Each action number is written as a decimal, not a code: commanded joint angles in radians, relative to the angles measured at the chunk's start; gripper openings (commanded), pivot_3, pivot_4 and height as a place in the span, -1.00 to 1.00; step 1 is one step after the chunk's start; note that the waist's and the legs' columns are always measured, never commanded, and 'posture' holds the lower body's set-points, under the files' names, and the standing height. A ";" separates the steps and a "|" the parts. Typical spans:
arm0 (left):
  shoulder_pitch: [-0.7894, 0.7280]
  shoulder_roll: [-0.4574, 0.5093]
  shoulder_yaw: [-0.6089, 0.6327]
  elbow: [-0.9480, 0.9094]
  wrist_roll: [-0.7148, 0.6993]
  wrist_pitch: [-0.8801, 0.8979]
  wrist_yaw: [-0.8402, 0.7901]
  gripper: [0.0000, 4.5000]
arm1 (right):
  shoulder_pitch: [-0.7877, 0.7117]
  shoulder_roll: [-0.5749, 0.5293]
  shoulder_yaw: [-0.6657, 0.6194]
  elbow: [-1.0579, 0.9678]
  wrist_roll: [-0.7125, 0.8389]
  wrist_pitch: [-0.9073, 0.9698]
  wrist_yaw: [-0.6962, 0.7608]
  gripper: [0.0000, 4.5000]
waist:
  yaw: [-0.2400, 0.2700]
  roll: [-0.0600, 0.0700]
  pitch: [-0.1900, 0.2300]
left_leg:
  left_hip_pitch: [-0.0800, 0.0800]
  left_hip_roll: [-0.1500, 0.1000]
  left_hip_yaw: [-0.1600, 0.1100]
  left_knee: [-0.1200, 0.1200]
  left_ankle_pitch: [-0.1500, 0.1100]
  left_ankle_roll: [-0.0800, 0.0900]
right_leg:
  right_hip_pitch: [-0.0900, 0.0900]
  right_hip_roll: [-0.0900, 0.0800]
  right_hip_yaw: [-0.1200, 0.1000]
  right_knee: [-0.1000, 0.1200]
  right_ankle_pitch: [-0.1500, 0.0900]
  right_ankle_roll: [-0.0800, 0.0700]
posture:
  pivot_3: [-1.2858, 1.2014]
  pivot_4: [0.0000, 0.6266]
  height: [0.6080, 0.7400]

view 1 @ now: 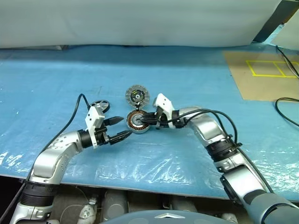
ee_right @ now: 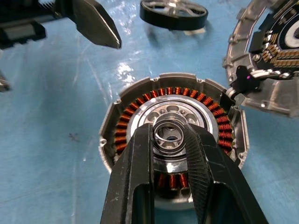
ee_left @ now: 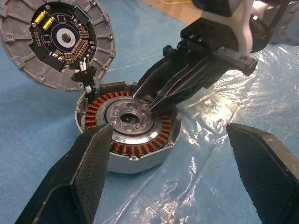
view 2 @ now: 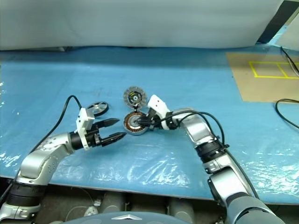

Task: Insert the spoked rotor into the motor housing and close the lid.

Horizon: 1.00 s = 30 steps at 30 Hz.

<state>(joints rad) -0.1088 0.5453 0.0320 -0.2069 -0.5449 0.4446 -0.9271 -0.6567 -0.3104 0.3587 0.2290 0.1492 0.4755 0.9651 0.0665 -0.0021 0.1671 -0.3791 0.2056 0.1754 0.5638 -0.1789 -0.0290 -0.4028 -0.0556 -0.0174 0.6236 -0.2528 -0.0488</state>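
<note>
Silver metal motor housing (ee_right: pixel 173 140), glossy copper windings (ee_right: pixel 140 109).

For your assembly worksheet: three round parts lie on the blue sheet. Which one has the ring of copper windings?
The motor housing, the silver can between the two pincers. The lid behind it shows a circuit board; the spoked rotor is a thin dark wheel.

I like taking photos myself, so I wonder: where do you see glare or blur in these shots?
Left eye view: white glare on the wrinkled plastic sheet along the table's near edge. Left wrist view: the left gripper fingers look soft up close, the motor housing sharp. Right wrist view: a bright spot on the blue cover beside the housing; the right gripper fingers loom large.
</note>
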 commanded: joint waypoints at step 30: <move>0.031 -0.004 0.002 -0.060 0.003 -0.014 0.031 0.81 | -0.046 0.019 0.022 0.106 -0.140 -0.173 0.034 -0.42 | 0.000 0.000 0.000 | -0.001 0.000 0.000 0.002 0.000 0.000 | 0.001 0.000 -0.002 0.001 0.000 0.000 | 0.03 -0.52 1.00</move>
<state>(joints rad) -0.0750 0.5417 0.0304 -0.2435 -0.5425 0.4443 -0.8978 -0.6949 -0.2831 0.3795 0.3345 0.0181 0.3119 0.9971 0.0668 -0.0022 0.1670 -0.3797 0.2059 0.1754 0.5664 -0.1789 -0.0289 -0.4016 -0.0558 -0.0191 0.6247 -0.2526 -0.0488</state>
